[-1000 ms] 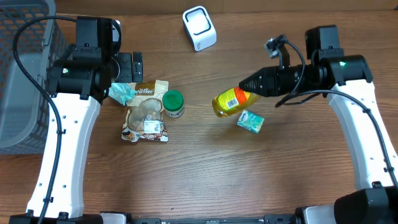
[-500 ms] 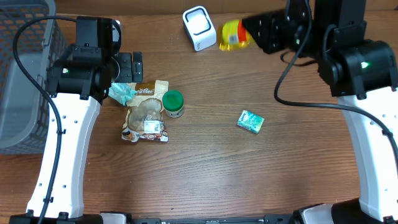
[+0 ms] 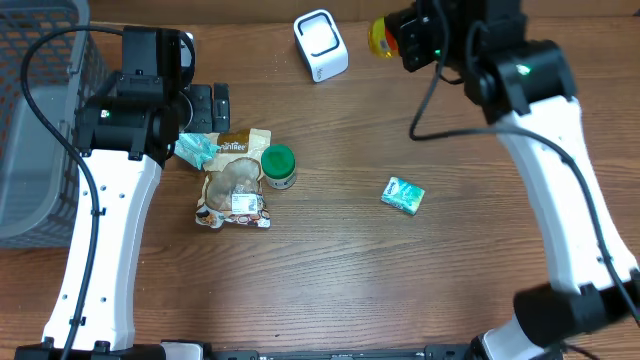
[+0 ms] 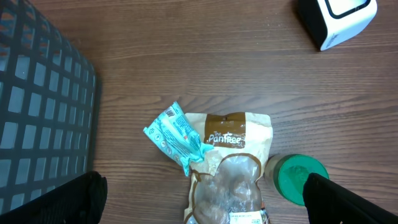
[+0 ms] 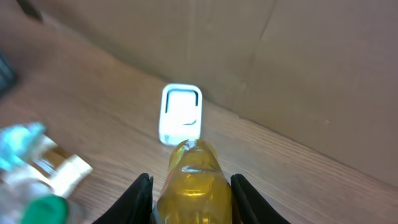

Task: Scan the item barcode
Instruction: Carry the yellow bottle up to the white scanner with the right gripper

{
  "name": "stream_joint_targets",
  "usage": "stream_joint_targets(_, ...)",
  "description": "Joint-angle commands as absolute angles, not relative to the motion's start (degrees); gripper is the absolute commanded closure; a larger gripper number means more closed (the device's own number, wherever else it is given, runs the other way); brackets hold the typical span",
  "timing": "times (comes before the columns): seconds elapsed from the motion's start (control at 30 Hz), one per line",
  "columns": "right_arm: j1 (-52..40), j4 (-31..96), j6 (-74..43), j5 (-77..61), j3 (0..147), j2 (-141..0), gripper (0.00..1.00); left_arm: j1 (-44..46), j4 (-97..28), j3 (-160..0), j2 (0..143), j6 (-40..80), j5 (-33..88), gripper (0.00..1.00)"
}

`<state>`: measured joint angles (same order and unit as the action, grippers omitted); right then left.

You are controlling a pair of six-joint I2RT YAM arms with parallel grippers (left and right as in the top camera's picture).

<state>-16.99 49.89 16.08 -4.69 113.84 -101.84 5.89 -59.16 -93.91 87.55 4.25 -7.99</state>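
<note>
The item, a yellow bottle with a red-orange label, is held off the table at the back, just right of the white barcode scanner. My right gripper is shut on it. In the right wrist view the bottle fills the gap between both black fingers and points toward the scanner. My left gripper hangs open and holds nothing; in its own view the left gripper is spread above a snack pouch.
A teal wrapper, the brown snack pouch and a green-lidded jar lie left of centre. A small teal box lies right of centre. A grey mesh basket stands at the left edge. A cardboard wall stands behind the scanner.
My right arm has lifted the yellow bottle from mid-table to the back, beside the scanner, and then turned it. The left arm and the other items have not moved.
</note>
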Motion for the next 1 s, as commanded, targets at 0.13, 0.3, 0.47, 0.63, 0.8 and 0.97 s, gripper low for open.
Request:
stream_joint_targets(0.13, -17.43, 46.83, 25.67, -3.90, 115.15, -107.53, 0.96, 5.65, -59.16, -94.61, 87.85, 3.38, -8.49, 0.00)
stream_joint_targets(0.3, -18.68, 41.08, 28.73, 0.16, 115.15, -111.57, 0.96, 5.65, -59.13, -94.61, 87.85, 3.38, -8.49, 0.00)
stream_joint_targets(0.47, -21.82, 34.96, 33.15, 5.76, 115.15, -115.96, 0.96, 5.65, -59.16, -94.61, 87.85, 3.38, -8.49, 0.00)
stream_joint_targets(0.63, -26.24, 26.65, 36.75, 18.79, 115.13, -121.78, 0.96, 5.65, -59.16, -94.61, 87.85, 3.38, -8.49, 0.00)
stream_joint_targets(0.8, -30.92, 15.40, 39.09, 30.76, 115.13, -127.74, 0.96, 5.65, -59.13, -94.61, 87.85, 3.38, -8.49, 0.01)
stream_joint_targets(0.97, -33.65, 5.50, 43.64, 39.40, 115.11, -134.04, 0.96, 5.65, -59.13, -94.61, 87.85, 3.38, -8.49, 0.00)
